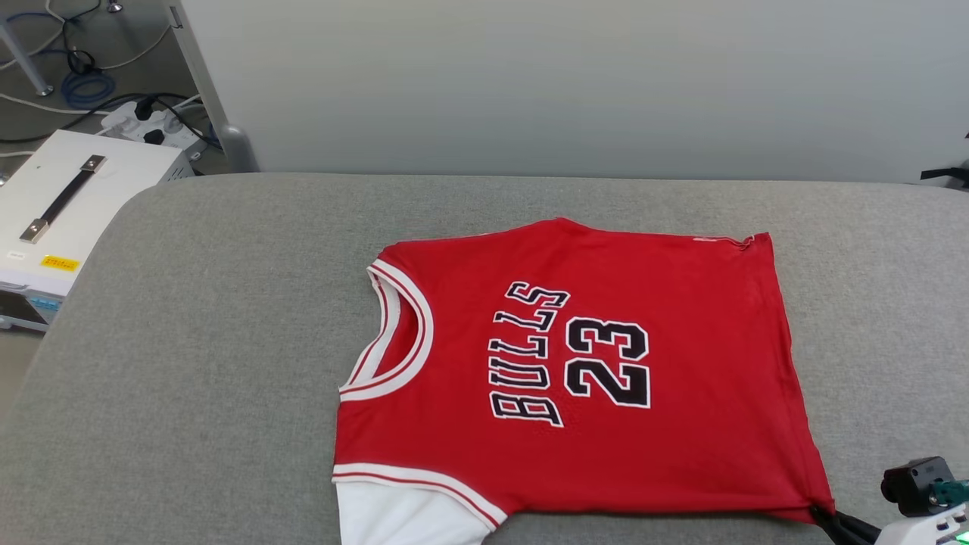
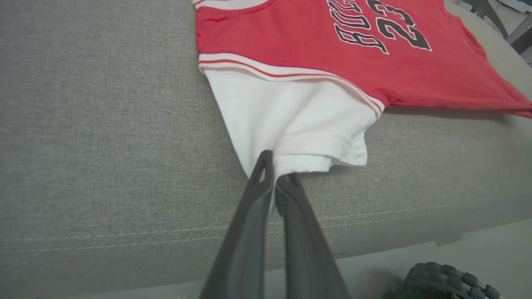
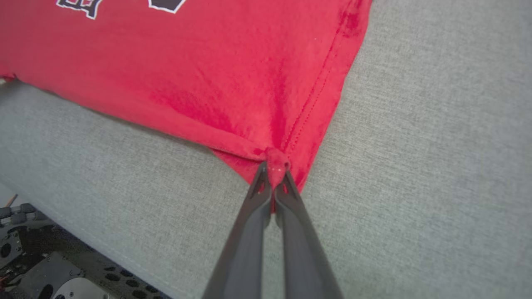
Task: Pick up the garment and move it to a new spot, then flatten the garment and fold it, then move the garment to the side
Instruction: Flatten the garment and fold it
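1. Left gripper (image 2: 276, 168): fingers pressed together, pinching the outer cuff edge of the white sleeve (image 2: 291, 112); the cloth is drawn into a small peak at the fingertips.
2. Right gripper (image 3: 274, 170): fingers clenched on the near hem corner of the red body, with a bunched nub of red cloth between the tips and creases fanning from it. In the head view, it sits at the lower right edge.
3. Garment (image 1: 681, 303): red jersey-style T-shirt, laid front up and mostly flat on the grey cushion (image 1: 189, 303), right of centre. Neckline faces the robot's left, hem faces its right. Black, white-outlined lettering (image 1: 530, 356) reads "BULLS" above "23", running sideways. The gripped sleeve lies at the cushion's near edge.
4. Trim: red-and-white striping at the neckline and at the sleeve seam.
5. White case (image 1: 68, 204): dark strap handle and yellow label, standing beside the cushion's far left corner.
6. Power strip (image 1: 151, 121) with cables: on the floor beyond the case.
7. Pale wall (image 1: 568, 76): behind the cushion.
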You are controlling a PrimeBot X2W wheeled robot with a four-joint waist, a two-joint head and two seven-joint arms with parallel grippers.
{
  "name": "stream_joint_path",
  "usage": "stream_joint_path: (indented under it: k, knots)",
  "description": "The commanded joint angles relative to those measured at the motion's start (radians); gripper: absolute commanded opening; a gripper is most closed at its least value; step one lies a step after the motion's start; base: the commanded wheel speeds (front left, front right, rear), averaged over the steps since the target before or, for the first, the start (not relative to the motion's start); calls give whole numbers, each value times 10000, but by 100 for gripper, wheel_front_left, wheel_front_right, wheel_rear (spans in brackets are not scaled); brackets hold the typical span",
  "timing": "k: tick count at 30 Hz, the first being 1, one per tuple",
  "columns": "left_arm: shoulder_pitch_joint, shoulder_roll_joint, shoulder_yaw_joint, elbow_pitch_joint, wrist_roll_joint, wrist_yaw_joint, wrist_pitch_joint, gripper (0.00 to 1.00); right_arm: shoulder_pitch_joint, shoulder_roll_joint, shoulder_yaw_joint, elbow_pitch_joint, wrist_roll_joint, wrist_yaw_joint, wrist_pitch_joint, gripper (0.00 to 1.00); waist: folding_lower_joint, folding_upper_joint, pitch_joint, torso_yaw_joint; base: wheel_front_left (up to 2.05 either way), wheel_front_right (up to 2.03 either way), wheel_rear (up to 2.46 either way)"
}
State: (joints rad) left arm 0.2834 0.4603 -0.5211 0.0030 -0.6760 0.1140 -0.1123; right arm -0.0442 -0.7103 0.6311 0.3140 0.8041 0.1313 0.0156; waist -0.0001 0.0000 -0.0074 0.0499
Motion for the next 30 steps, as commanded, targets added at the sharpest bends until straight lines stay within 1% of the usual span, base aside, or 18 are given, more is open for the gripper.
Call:
stream_joint_path:
  k: [1, 6, 11, 16, 21, 27, 30]
  knots:
    - [139, 55, -23, -53, -48, -29, 35, 0, 205, -57, -217, -125, -72, -6, 76, 0, 1, 0, 11, 4, 0, 0, 0]
    - [-371, 205, 14, -156, 234, -55, -9, 0, 503, 215, -1042, -570, -343, -6, 318, 0, 1, 0, 125, -4, 0, 0, 0]
    - [-1583, 357, 104, -74, 591, -361, -73, 0, 386, 542, -1818, -1086, -642, -6, 616, 0, 1, 0, 409, -118, 0, 0, 0]
    - [-3204, 515, 241, 376, 862, -838, -15, 0, -39, 828, -2452, -1616, -809, -6, 1022, 0, 1, 0, 885, -398, 0, 0, 0]
    - [-4958, 657, 322, 1045, 1044, -1342, 315, 0, -735, 1139, -2900, -1866, -836, -6, 1410, 0, 1, 0, 1626, -724, 0, 0, 0]
    - [-6853, 595, 165, 2287, 1207, -1947, 564, 0, -1759, 1470, -3052, -1504, -792, -6, 1694, 0, 1, 0, 2519, -978, 0, 0, 0]
    - [-7647, 513, 17, 3015, 1238, -2152, 578, 0, -2285, 1586, -2973, -1187, -774, -6, 1717, 0, 1, 0, 2901, -1058, 0, 0, 0]
